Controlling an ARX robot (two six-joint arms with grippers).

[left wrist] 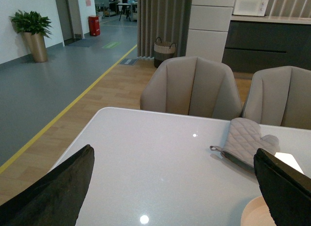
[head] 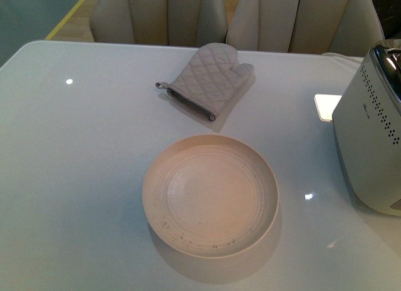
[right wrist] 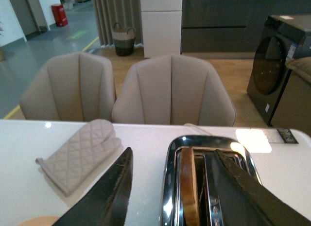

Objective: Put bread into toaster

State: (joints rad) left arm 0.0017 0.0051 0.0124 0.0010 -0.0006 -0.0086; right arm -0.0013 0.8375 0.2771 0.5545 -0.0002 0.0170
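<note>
The white toaster (head: 369,134) with dotted holes stands at the table's right edge. In the right wrist view I look down on its chrome top (right wrist: 170,187). The golden-brown crust of the bread (right wrist: 187,187) shows upright inside one slot. My right gripper (right wrist: 173,152) is half open and closing well above the toaster, holding nothing. Over bare table on the left side, my left gripper (left wrist: 174,150) is open and empty. Neither gripper appears in the front view.
An empty round cream plate (head: 150,197) sits at the table's middle front. A quilted beige oven mitt (head: 210,78) lies behind it. Two beige chairs (head: 163,15) stand along the far edge of the table.
</note>
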